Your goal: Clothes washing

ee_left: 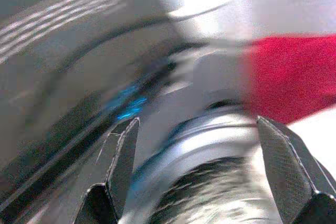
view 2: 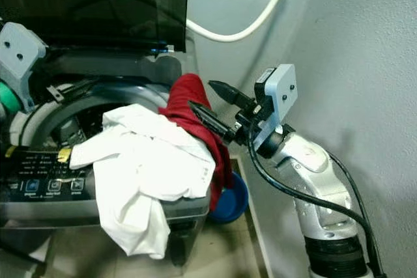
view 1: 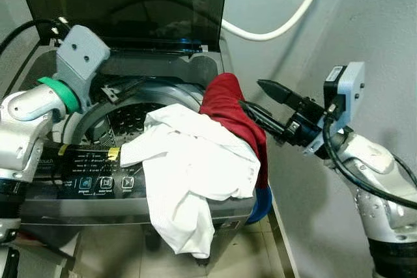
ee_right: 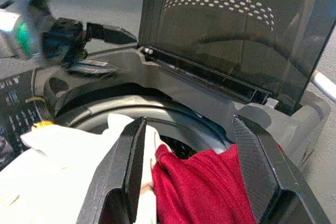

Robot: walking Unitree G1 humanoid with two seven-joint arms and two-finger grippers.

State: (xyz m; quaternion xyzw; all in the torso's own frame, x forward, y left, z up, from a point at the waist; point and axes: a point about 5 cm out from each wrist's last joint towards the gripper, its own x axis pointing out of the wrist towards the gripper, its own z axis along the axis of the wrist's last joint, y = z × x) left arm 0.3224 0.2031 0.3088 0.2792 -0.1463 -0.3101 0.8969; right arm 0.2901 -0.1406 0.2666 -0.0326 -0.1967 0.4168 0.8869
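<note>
Clothes lie over the washer's [view 1: 78, 187] front right rim at frame centre: a white shirt [view 1: 195, 174] hanging down the front, a red garment [view 1: 228, 105] humped behind it. Both look light, limp and likely to slide; bunched folds seem the best hold. The shirt's length runs partway from rim to floor. Right gripper [view 1: 254, 96] spreads wide beside the red hump; left gripper [ee_right: 113, 34], wide too, hovers over the drum's left edge.

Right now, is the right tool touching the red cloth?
Not touching. In the left eye view the right tool's lower finger hovers above the red cloth on the washer's rim; the upper finger stands clear.
</note>
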